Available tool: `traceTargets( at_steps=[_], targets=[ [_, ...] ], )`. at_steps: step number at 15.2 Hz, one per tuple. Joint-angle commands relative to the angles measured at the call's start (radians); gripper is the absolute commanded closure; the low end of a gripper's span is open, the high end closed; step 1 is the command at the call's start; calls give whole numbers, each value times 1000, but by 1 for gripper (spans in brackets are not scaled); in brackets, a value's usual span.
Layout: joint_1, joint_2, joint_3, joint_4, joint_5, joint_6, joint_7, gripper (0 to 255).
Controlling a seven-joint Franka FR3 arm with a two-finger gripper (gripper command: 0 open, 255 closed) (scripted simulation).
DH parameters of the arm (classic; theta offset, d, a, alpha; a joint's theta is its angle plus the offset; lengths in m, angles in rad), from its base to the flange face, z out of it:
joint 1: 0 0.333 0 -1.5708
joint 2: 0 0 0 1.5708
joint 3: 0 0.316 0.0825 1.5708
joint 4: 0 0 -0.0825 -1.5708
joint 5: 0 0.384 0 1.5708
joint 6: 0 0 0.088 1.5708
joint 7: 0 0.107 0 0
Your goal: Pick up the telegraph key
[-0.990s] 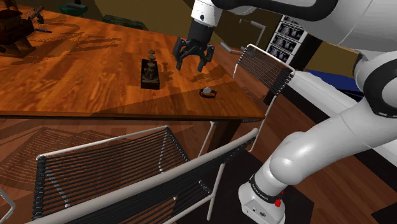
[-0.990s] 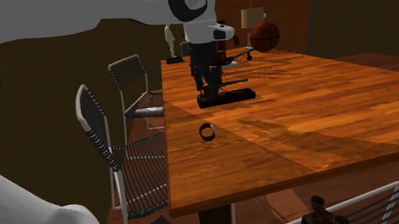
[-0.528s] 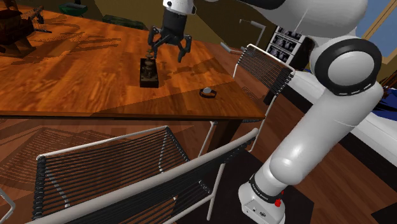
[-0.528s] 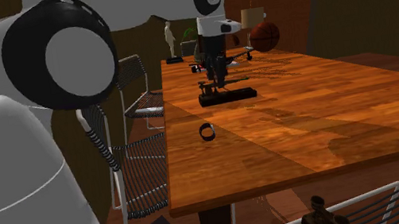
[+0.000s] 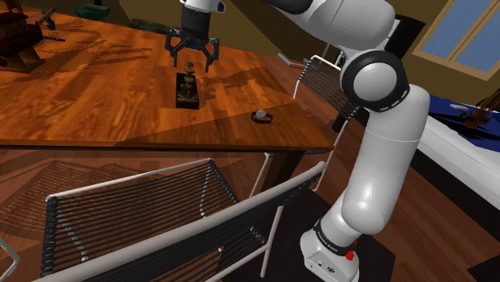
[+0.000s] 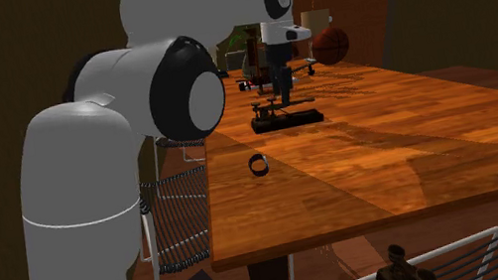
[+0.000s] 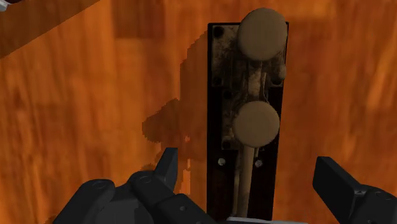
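- The wooden table (image 5: 96, 104) is the largest thing I see; it is reddish-brown and takes most of the shoulder view's left.
- The white arm (image 5: 377, 160) rises from the stand at the shoulder view's lower right and bends over the table, up and to the left.
- Two wire-backed chairs stand at the table: one (image 5: 160, 216) at the near edge and one (image 5: 332, 84) at the shoulder view's right side.
- The gripper (image 5: 191, 66) hangs pointing down, just above the telegraph key (image 5: 187, 90). Its fingers (image 7: 167, 167) stand wide apart and hold nothing.
- The telegraph key lies flat on the table, away from the edges. It has a dark, narrow, oblong base.
- In the shoulder view its long axis runs from the table's near edge toward the far side. In the second exterior view the telegraph key (image 6: 284, 117) lies across, side to side.
- In the wrist view the telegraph key (image 7: 247, 114) runs straight away from the gripper (image 7: 247, 165), with one finger on each long side, and neither touches it.
- Two round tan knobs sit on this axis, the bigger one at the end farther from the fingers.
- A small dark ring (image 5: 261, 116) lies on the table, well apart from the key, nearer to the table's corner.
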Motion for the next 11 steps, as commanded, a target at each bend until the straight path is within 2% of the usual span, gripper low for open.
traceTargets(
  at_steps=[1,6,7,11],
  targets=[
    [-3,-7,-1,-37,2,31,3,0],
    [-11,-27,-2,-115,9,89,0,0],
    [-10,-24,-1,-111,8,88,1,255],
    [-10,-25,-2,-112,8,87,1,255]
  ],
)
